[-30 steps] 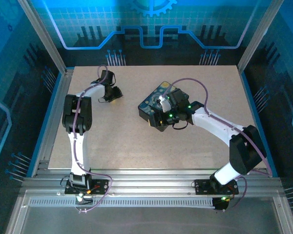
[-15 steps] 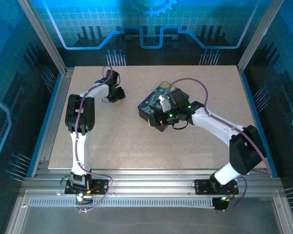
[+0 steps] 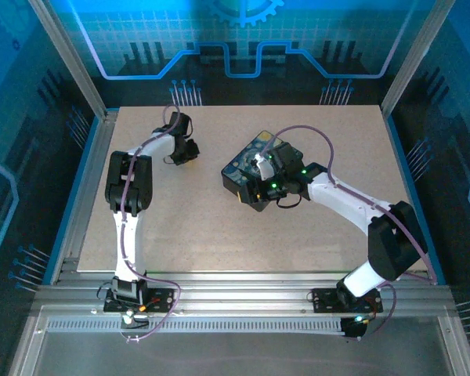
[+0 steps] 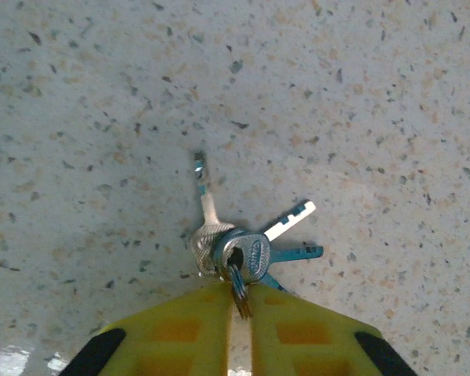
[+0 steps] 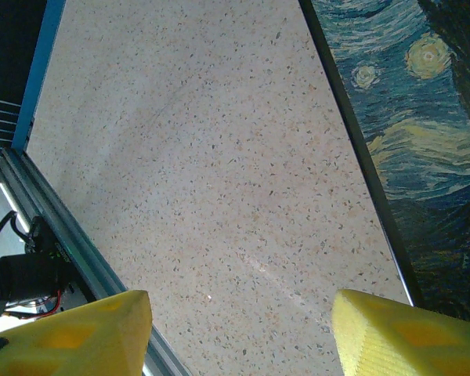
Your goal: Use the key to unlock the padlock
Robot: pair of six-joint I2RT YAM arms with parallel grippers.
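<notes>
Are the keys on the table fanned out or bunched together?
Fanned out: the small silvery metal keys lie on the speckled table, heads together, their blades splaying in different directions.

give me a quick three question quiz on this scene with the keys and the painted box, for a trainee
1. True or false: the right gripper is clamped on the painted box.
2. What sits between the fingertips of the left gripper? A the keys; B a padlock; C nothing.
3. Fill in: the keys rest on the speckled ____.
Key: 1 false, its jaws stand wide apart with nothing between them; 2 A; 3 table.
</notes>
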